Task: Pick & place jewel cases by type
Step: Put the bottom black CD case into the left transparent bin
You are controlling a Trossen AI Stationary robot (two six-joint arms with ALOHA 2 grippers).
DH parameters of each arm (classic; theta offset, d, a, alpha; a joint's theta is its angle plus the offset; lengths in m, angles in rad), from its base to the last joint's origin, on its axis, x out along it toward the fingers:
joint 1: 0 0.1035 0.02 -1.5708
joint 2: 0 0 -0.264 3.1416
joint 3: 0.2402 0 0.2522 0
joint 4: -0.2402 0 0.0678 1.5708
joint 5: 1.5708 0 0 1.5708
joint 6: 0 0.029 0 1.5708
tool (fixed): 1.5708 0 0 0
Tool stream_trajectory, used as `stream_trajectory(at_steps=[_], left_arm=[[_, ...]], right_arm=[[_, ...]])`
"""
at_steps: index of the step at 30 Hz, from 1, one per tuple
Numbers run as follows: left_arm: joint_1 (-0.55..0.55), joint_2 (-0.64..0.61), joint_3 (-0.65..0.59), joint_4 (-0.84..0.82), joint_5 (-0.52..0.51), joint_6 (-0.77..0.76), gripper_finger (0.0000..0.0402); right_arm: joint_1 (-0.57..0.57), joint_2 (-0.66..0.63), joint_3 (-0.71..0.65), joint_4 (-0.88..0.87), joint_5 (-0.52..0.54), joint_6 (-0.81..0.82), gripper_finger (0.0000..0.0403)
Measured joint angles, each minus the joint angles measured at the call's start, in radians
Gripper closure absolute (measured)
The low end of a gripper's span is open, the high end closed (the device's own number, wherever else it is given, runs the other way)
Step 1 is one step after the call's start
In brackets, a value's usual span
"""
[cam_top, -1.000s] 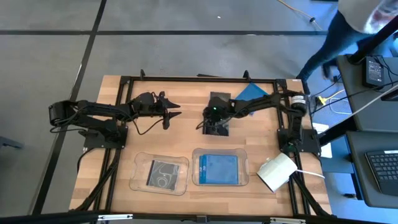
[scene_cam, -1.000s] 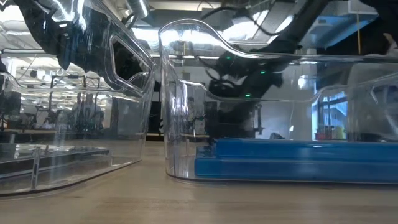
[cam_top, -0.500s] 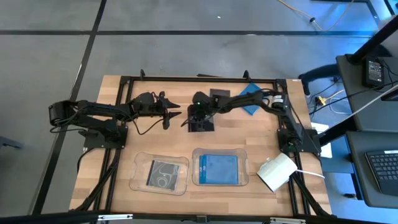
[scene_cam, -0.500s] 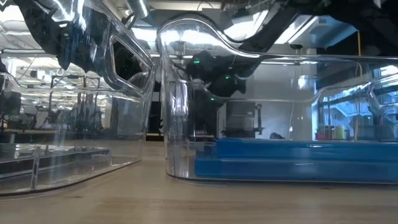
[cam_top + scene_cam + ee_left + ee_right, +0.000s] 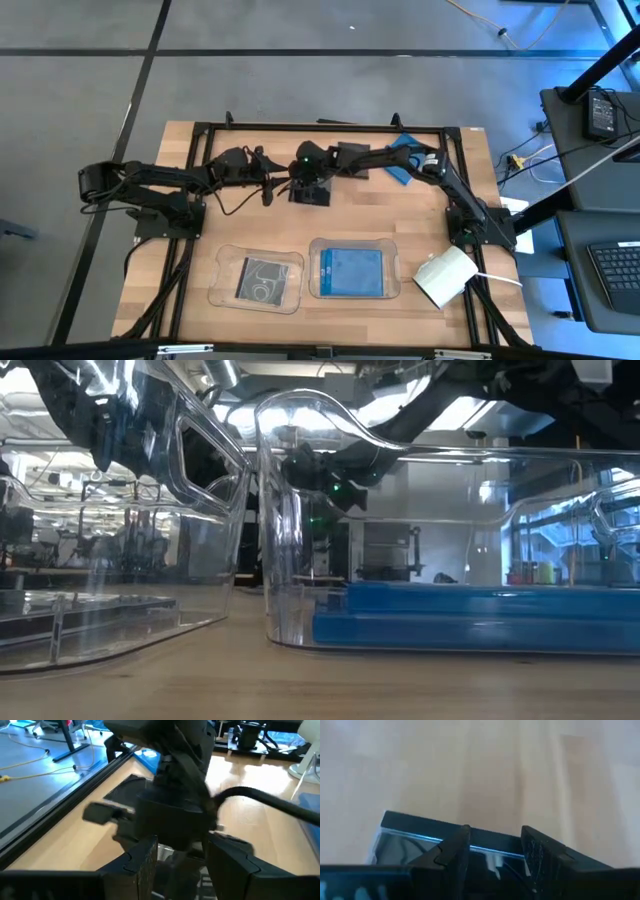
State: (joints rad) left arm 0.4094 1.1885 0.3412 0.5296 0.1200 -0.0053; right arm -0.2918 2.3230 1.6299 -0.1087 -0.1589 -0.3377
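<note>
From above, I carry a black jewel case (image 5: 310, 193) in my right end effector (image 5: 308, 185), just beside the waiting left end effector (image 5: 268, 183), perhaps for handover. My right wrist view shows fingers (image 5: 536, 851) clamping its edge.

Surface (image 5: 200, 310): pale wood grain. Left tray (image 5: 225, 293): clear, holding dark grey case (image 5: 262, 279) with round disc. Right tray (image 5: 316, 292): clear, holding translucent blue case (image 5: 352, 271). Both arms black.

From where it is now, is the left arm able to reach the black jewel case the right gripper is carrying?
Probably yes. The right gripper holds the black jewel case just in front of the left gripper, whose fingers stand parted, with nothing between them.
</note>
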Motion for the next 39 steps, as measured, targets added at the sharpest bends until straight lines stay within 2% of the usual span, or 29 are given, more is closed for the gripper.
stream_trajectory(at_steps=[4, 20, 28, 35, 39], left_arm=[[-0.005, 0.002, 0.000, 0.006, 0.008, -0.001, 0.0247], [-0.004, 0.000, 0.000, -0.018, 0.018, -0.045, 0.0247], [-0.004, -0.053, 0.002, -0.031, 0.017, -0.052, 0.0247], [-0.004, -0.079, 0.002, -0.195, 0.027, -0.052, 0.0247], [-0.010, -0.079, 0.002, -0.282, 0.028, -0.053, 0.0247]], right_arm=[[-0.013, 0.000, 0.003, 0.006, 0.050, 0.011, 0.0221], [-0.022, -0.008, 0.004, 0.009, 0.030, 0.014, 0.0241], [-0.022, -0.052, 0.067, -0.044, 0.034, 0.011, 0.0240], [-0.025, -0.118, 0.190, -0.560, 0.026, -0.046, 0.0240], [-0.037, -0.150, 0.182, -0.764, 0.026, -0.064, 0.0240]])
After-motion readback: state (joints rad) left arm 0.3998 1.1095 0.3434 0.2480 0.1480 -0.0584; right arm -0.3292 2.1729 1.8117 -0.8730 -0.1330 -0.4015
